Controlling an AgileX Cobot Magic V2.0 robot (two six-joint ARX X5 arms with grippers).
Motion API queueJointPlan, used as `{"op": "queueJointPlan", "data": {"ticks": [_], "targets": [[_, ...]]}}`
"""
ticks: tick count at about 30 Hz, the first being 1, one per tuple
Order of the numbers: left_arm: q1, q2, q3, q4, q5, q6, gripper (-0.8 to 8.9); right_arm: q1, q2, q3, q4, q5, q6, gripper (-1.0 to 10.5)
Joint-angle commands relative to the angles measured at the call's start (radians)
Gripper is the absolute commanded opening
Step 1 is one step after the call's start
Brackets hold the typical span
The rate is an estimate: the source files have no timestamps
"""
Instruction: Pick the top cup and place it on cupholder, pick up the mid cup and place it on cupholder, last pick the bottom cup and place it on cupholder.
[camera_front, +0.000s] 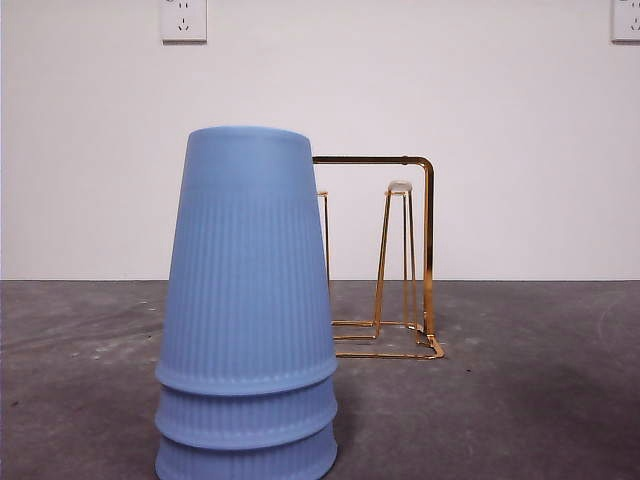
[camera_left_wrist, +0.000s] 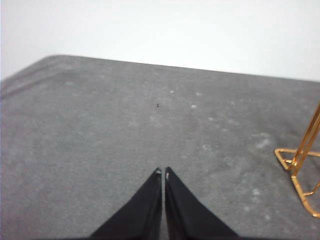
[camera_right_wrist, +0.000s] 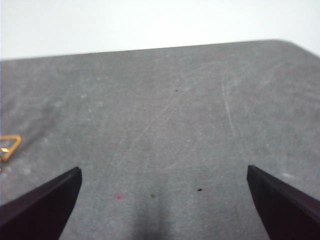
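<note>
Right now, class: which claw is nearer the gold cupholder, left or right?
Probably left. The left claw, shut, has the cupholder's base corner and a peg close by. The right claw, open, shows only one base corner at its picture's edge.

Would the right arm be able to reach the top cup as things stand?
Probably yes: the right gripper is open over bare table, holding nothing, and nothing covers the top cup or crowds it from above.

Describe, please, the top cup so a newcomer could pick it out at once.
On the grey table, in front of the gold wire cupholder, stands an upside-down stack of three blue ribbed plastic cups. The top cup is the only one showing its full body, not just a rim.
</note>
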Motion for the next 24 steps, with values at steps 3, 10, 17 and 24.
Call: {"op": "queueJointPlan", "data": {"ticks": [3, 10, 17, 24], "targets": [[-0.001, -0.001, -0.019, -0.01, 0.007, -0.064, 0.06, 0.0, -0.002, -0.005, 0.016, -0.001, 0.073, 5.7], [-0.001, -0.001, -0.019, -0.028, 0.019, -0.068, 0.06, -0.001, -0.002, -0.005, 0.016, -0.001, 0.071, 5.7], [-0.002, 0.0, -0.019, -0.028, 0.072, -0.083, 0.08, 0.0, -0.002, -0.005, 0.059, -0.044, 0.118, 5.7], [-0.024, 0.044, 0.04, -0.058, 0.089, -0.154, 0.1, 0.002, 0.0, 0.014, 0.053, -0.24, 0.137, 3.6]]}}
